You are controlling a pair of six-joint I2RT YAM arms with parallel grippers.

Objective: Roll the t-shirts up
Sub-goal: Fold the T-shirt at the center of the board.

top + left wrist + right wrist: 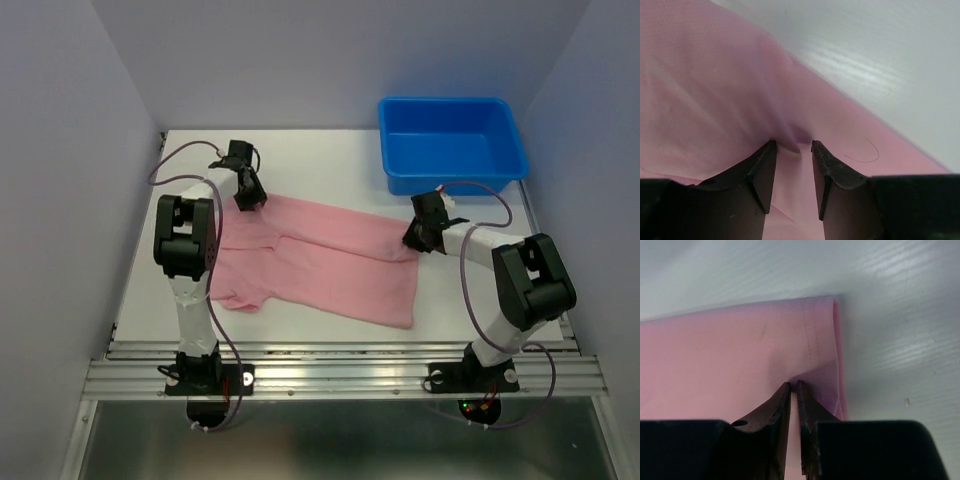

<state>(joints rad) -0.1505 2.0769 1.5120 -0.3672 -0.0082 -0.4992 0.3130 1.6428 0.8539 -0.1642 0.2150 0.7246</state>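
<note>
A pink t-shirt (320, 265) lies spread flat on the white tabletop (300, 160), between the two arms. The left end effector (793, 145) presses down at the shirt's far left edge, its jaws partly open around a small fold of fabric. The right end effector (794, 385) is nearly closed, gripping the hemmed far right corner. A blue bin (452, 143) sits at the far right.

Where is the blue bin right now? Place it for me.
In the top view the blue bin sits at the table's far right corner, empty, just beyond the right gripper and apart from the pink t-shirt spread mid-table.
</note>
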